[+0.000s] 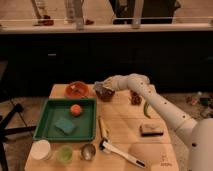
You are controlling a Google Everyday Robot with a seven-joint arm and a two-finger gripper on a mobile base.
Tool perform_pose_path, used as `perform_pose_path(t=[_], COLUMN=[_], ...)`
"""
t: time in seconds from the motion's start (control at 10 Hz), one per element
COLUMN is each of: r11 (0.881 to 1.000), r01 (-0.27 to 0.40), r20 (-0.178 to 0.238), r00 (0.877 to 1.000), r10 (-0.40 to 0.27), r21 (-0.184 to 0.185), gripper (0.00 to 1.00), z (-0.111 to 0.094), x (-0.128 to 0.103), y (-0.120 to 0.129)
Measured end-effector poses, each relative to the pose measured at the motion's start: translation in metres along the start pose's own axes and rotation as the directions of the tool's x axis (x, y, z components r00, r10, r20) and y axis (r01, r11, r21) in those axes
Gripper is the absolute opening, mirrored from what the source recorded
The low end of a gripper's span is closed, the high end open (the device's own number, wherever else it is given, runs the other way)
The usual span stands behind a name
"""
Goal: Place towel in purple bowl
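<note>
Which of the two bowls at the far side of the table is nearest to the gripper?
The darker bowl: the gripper is right over it. The orange bowl sits apart, to its left in the view.
</note>
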Motion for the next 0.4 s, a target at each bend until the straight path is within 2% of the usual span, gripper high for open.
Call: perform_pose_path(t=[0.1,0.4], r11=[1.000,1.000], r01=[0.000,-0.001], r20=[0.000,0.000], r00=[1.000,1.000], r10=[0.000,0.001], r21=[0.000,0.000], gripper=[0.80,0.80], z=[0.0002,-0.0001], x=[-0.0002,0.0004], y=[0.0001,0.0001])
